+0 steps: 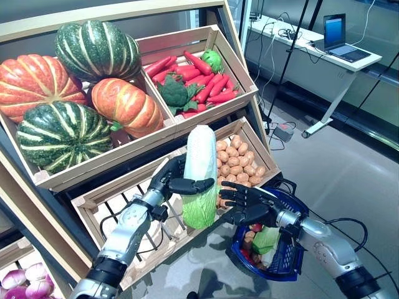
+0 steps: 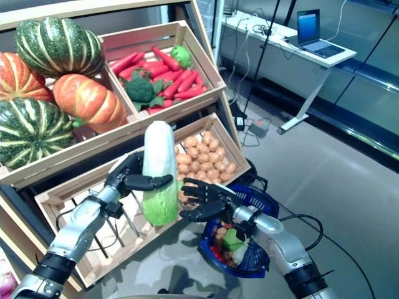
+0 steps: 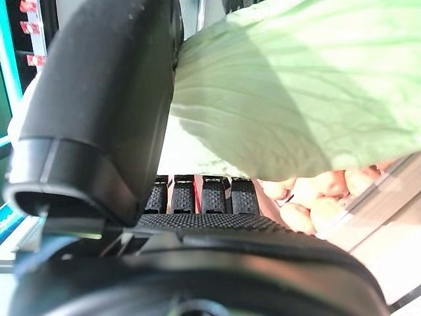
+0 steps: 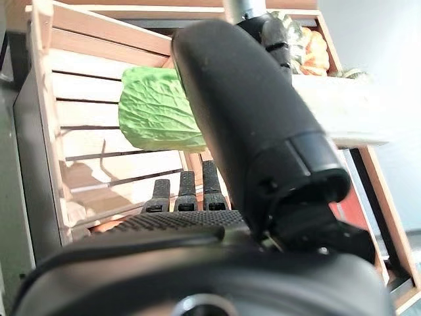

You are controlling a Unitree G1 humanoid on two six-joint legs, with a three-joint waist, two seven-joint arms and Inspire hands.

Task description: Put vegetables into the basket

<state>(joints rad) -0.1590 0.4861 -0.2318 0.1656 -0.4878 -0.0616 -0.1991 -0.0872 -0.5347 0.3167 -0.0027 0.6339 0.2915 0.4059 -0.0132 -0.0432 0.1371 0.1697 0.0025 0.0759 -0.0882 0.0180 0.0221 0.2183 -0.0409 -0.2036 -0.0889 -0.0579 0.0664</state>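
Observation:
My left hand (image 1: 173, 180) is shut on a long pale-green napa cabbage (image 1: 200, 176) and holds it upright in front of the stand's lower crate. The cabbage also shows in the left wrist view (image 3: 283, 99) and in the right wrist view (image 4: 158, 112). My right hand (image 1: 248, 203) is open, its fingers straight, just right of the cabbage's leafy lower end and above the near rim of the blue basket (image 1: 293, 202). The basket stands on the floor and holds a green leafy vegetable (image 1: 267, 239) with small red and brown ones.
A wooden stand (image 1: 124, 156) with slanted crates stands on the left. The lower crate (image 1: 106, 205) has an open slatted part behind my left arm. A white desk (image 1: 312, 50) with a laptop stands at the far right. Grey floor lies to the right of the basket.

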